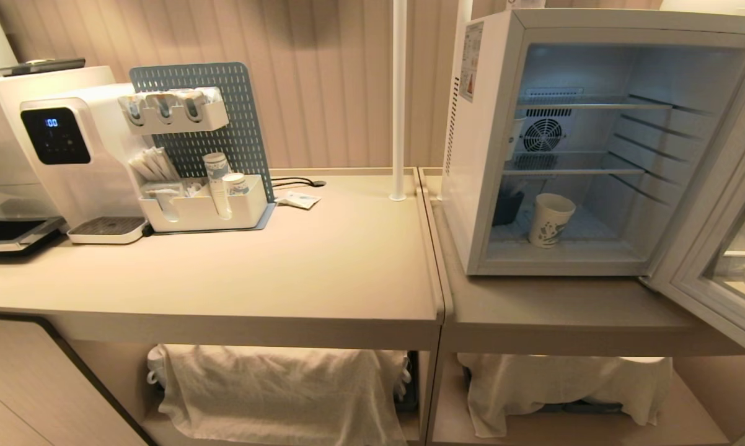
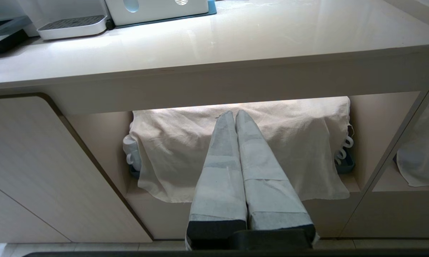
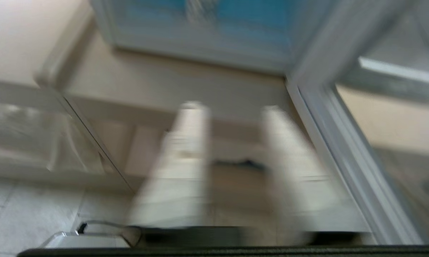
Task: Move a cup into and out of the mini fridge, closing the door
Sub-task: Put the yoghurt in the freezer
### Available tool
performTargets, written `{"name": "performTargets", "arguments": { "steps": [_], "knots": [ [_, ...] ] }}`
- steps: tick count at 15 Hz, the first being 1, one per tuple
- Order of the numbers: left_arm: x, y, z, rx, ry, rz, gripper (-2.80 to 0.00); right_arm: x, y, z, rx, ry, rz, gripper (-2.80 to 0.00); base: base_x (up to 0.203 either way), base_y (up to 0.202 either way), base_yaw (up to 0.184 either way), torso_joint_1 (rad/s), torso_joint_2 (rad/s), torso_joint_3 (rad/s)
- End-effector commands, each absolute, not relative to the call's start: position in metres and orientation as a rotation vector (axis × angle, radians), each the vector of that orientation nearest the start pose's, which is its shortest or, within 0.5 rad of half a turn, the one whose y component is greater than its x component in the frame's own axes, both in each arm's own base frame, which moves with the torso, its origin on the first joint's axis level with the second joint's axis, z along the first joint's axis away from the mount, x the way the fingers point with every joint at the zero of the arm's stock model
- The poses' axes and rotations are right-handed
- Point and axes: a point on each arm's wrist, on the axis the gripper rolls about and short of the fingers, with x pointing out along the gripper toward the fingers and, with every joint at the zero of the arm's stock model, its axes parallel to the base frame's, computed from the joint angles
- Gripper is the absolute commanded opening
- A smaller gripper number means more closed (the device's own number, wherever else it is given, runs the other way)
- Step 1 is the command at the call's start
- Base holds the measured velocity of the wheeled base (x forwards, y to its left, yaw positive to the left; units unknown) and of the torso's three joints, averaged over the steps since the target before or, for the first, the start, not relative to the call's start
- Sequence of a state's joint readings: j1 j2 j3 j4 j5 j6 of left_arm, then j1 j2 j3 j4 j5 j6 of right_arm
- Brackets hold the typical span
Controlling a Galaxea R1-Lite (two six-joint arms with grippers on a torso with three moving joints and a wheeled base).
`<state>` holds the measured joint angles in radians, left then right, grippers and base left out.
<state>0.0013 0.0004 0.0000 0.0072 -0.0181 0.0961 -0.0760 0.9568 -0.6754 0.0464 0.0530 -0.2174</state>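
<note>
a ribbed beige wall panel (image 1: 323, 74) is seen behind two pale counters (image 1: 286, 272) set edge to edge. a white pole (image 1: 398, 99) is stood on the left counter near the seam. open shelves below are draped with cream cloths (image 1: 273, 390). a wood-grain cabinet front (image 2: 39, 171) and pale floor tiles (image 3: 39, 207) are shown.

White mini fridge (image 1: 481, 186), pale bluish interior. White cup (image 1: 550, 220) with blue print. Door (image 1: 707, 248): grey-white frame. Grey-blue perforated pegboard (image 1: 224, 111). Beige counter (image 1: 286, 260); cream cloth (image 1: 273, 390) beneath. White water dispenser (image 1: 81, 155), black screen.
</note>
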Motion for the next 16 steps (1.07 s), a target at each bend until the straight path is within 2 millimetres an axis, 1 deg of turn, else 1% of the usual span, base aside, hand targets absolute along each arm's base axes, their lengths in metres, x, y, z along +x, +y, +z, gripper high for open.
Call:
{"name": "performTargets", "arguments": {
  "steps": [1,3,6,8,10,11,14,15,16],
  "knots": [
    [-0.023,0.000,0.075,0.097,0.007,-0.017,-2.80,0.080,-0.006,0.223,-0.200,0.363,-0.027,-2.80,0.000,0.000,0.000,0.000,0.00,0.000],
    [-0.023,0.000,0.075,0.097,0.007,-0.017,-2.80,0.053,-0.004,0.202,-0.201,0.425,-0.037,-2.80,0.000,0.000,0.000,0.000,0.00,0.000],
    [-0.023,0.000,0.075,0.098,0.007,-0.017,-2.80,0.019,-0.002,0.174,-0.205,0.394,-0.058,-2.80,0.000,0.000,0.000,0.000,0.00,0.000],
    [-0.023,0.000,0.075,0.097,0.007,-0.017,-2.80,0.002,0.000,0.150,-0.206,0.362,-0.081,-2.80,0.000,0.000,0.000,0.000,0.00,0.000],
    [-0.023,0.000,0.075,0.097,0.007,-0.017,-2.80,-0.012,0.002,0.129,-0.207,0.326,-0.117,-2.80,0.000,0.000,0.000,0.000,0.00,0.000],
    [-0.023,0.000,0.075,0.097,0.007,-0.017,-2.80,-0.013,0.002,0.120,-0.212,0.327,-0.140,-2.80,0.000,0.000,0.000,0.000,0.00,0.000],
    [-0.023,0.000,0.075,0.097,0.007,-0.017,-2.80,-0.009,0.002,0.113,-0.247,0.294,-0.091,-2.80,0.000,0.000,0.000,0.000,0.00,0.000],
    [-0.023,0.000,0.075,0.098,0.007,-0.017,-2.80,-0.006,0.002,0.109,-0.251,0.276,-0.087,-2.80,0.000,0.000,0.000,0.000,0.00,0.000],
    [-0.023,0.000,0.075,0.097,0.007,-0.017,-2.80,-0.003,0.002,0.101,-0.256,0.251,-0.089,-2.80,0.000,0.000,0.000,0.000,0.00,0.000]
  ]
}}
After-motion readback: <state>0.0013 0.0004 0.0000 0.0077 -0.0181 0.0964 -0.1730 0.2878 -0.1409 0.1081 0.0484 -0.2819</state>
